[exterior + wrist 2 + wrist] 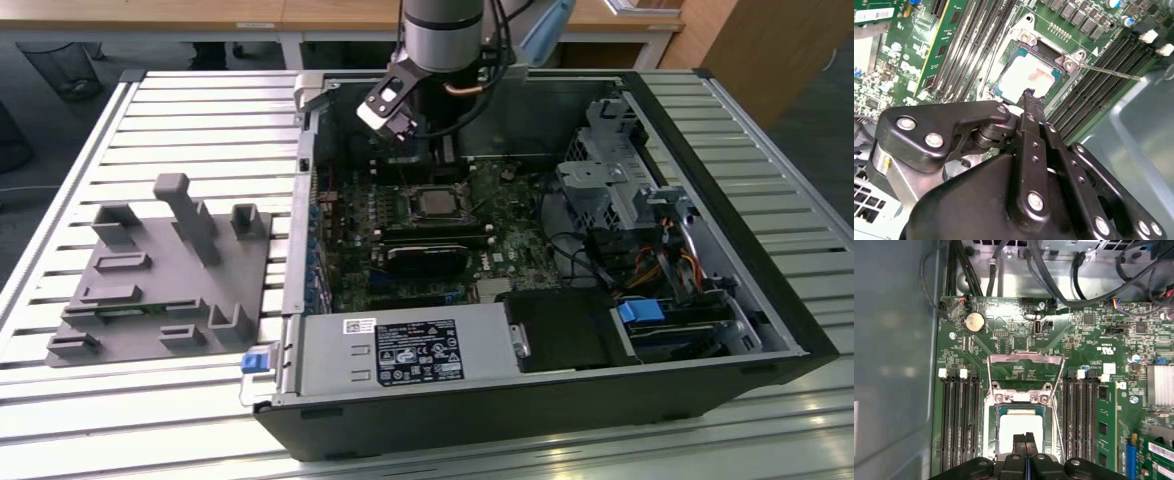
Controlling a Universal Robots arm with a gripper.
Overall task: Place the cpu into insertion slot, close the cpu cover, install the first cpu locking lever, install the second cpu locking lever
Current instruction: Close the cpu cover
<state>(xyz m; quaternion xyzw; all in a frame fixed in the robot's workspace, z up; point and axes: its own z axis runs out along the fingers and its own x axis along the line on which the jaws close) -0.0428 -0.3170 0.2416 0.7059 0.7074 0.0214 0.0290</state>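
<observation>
**CPU seated, cover open**

In the first wrist view the gripper (pixel 1025 437) has its fingers pressed together with nothing between them. I read that as a pushing tip, not a grasp. The tip is over one edge of the cpu (pixel 1021 422); I can't tell whether it's touching or just above. The cpu lies flat in the slot (pixel 990 425), metal face up. The cover (pixel 1024 358) is swung back off the slot, leaving the chip exposed. In the second wrist view a lever (pixel 1109 72) sticks out free beside the slot, unlatched, which is likely why the cover can stand open.
</observation>
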